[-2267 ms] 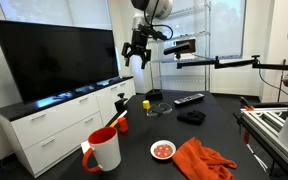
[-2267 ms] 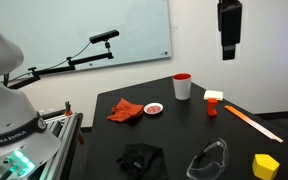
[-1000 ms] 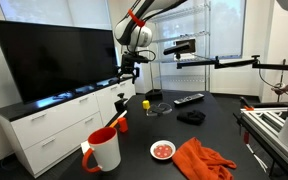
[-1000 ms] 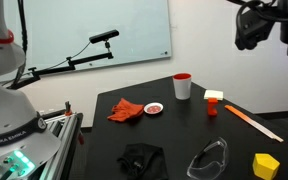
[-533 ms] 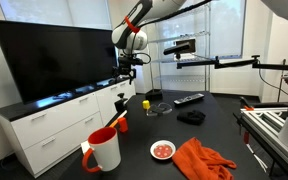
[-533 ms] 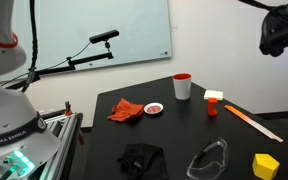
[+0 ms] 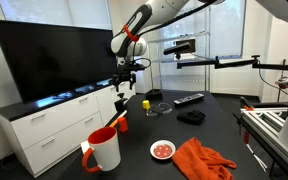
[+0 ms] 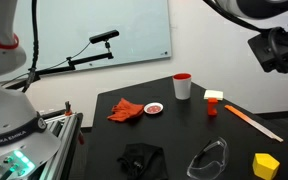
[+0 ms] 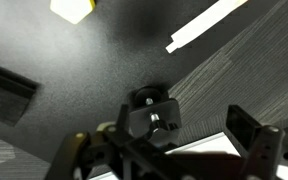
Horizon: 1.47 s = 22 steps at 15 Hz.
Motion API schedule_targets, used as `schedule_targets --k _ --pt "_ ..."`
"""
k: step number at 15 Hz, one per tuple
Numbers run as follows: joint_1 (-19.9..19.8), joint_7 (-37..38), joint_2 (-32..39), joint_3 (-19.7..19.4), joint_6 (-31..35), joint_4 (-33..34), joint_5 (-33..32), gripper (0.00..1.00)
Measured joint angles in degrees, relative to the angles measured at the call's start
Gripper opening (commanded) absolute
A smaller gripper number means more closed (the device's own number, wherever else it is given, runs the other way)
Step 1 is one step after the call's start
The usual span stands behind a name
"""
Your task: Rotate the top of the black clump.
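The gripper (image 7: 121,85) is hanging directly over the black clump (image 7: 120,103), lower and closer to the television (image 7: 54,60) than it was two seconds ago, when it was high above the middle of the counter (image 7: 219,125). In an exterior view the arm (image 8: 274,45) is now showing at the picture's right edge, having swung there from the top right.

The gripper's jaws are standing wide apart and are holding nothing. In the wrist view the gripper (image 9: 160,142) is looking down on the knobbed top of the black clump (image 9: 154,115), which is showing between the two fingers (image 9: 246,128) but is not touching either. Whether the fingers are already level with the knob or are above it, I cannot tell.

The black clump is standing upright at the counter's edge nearest the television cabinet, with the end of a thin stick near it.

Nothing else is sitting differently: the white mug (image 7: 103,150), the small dish (image 7: 163,150), the orange cloth (image 7: 202,158), the black fabric lump (image 7: 191,117), the remote (image 7: 188,100) and the yellow block (image 7: 146,103) are lying where they were.
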Motion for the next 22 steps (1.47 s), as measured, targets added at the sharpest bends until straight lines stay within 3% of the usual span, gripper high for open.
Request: schedule_targets --k 6,22 --pt "-0.23 -3.37 3.28 0.02 0.88 4.03 -4.19 1.0" --pt "-3.01 -4.1 15.09 1.41 -3.88 22.17 -4.45 1.0"
